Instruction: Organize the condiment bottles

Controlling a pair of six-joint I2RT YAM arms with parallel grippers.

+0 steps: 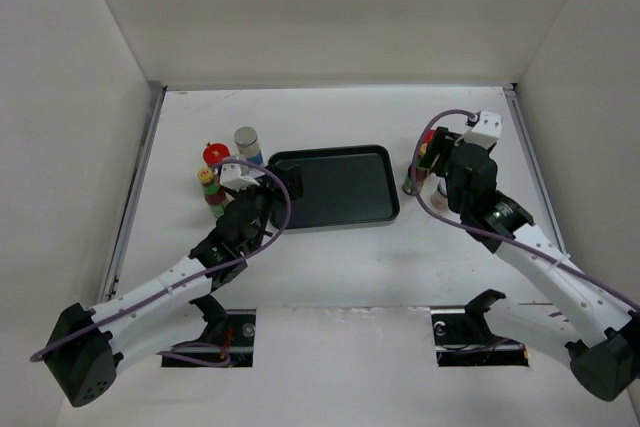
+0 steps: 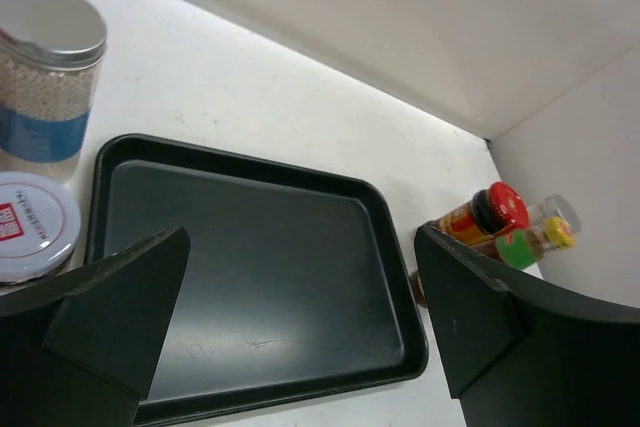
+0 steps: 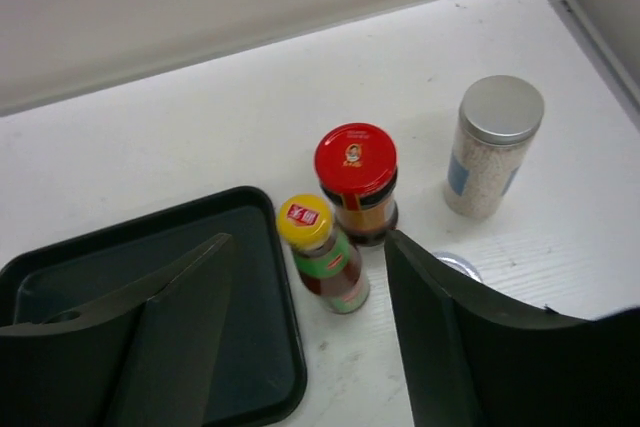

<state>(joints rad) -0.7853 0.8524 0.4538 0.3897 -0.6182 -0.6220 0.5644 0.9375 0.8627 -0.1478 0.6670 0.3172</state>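
Left of the black tray (image 1: 345, 187) stand a red-lidded jar (image 1: 213, 153), a grey-capped jar (image 1: 246, 144) and a yellow-capped bottle (image 1: 207, 177). The left wrist view shows the grey-capped jar (image 2: 45, 77) and a white-lidded jar (image 2: 30, 227) beside the tray (image 2: 260, 267). My left gripper (image 1: 287, 184) (image 2: 300, 327) is open and empty over the tray's left end. My right gripper (image 1: 420, 172) (image 3: 310, 337) is open and empty, above a yellow-capped bottle (image 3: 325, 257). Behind that bottle stand a red-lidded jar (image 3: 357, 182) and a grey-capped shaker (image 3: 492, 147).
A small silver lid (image 3: 455, 267) shows partly behind my right finger. White walls close the table on the left, back and right. The right group of bottles (image 2: 500, 227) stands just off the tray's right edge.
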